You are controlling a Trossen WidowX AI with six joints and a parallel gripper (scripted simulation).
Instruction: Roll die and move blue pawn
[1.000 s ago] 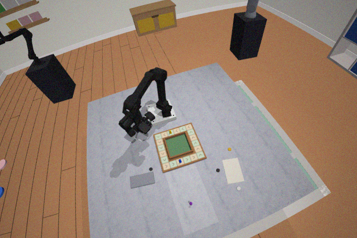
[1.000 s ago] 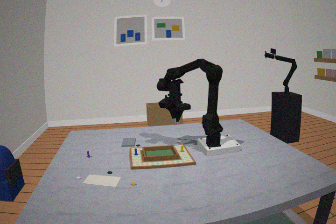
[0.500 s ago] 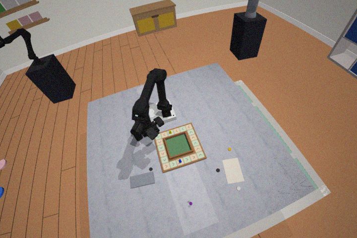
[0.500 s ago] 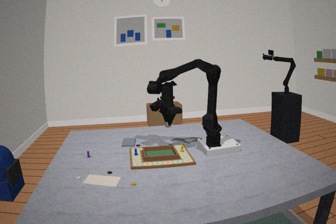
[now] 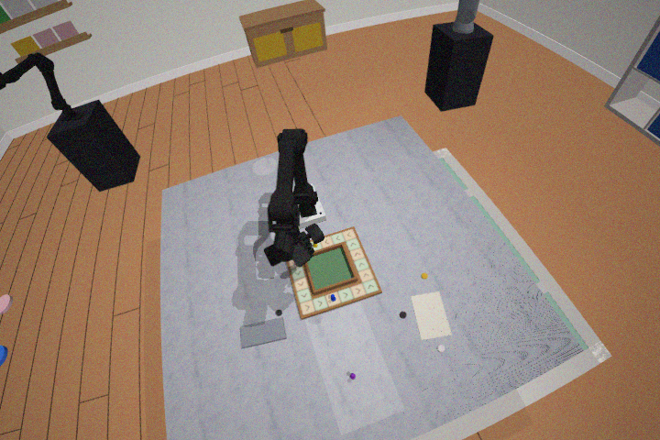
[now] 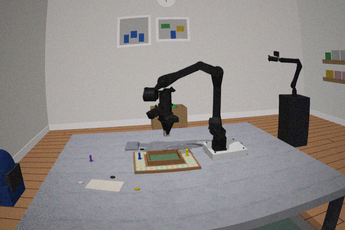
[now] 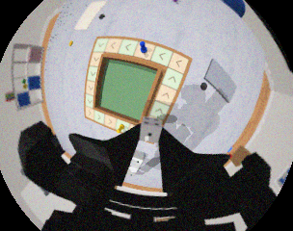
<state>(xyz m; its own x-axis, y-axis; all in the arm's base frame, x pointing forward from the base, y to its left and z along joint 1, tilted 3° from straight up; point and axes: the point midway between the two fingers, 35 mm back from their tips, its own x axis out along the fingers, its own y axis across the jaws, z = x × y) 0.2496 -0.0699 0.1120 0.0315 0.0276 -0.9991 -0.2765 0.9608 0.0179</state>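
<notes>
Grey-tipped, the gripper (image 5: 301,255) (image 6: 166,133) (image 7: 150,127) is raised above the level of the board (image 5: 341,304) (image 6: 167,171) (image 7: 87,87), its jaws closed on the die (image 7: 149,135). The die's top number cannot be told. At the board's centre sits the tray (image 5: 331,268) (image 6: 165,162) (image 7: 158,89), its green floor bare. The blue pawn (image 5: 333,297) (image 6: 139,155) (image 7: 143,47) stands upright on the board's track, across the tray from the yellow pawn (image 5: 314,245) (image 6: 187,152) (image 7: 120,128). Off the board, the purple pawn (image 5: 352,376) (image 6: 90,158) stands well apart, on the blue pawn's side.
</notes>
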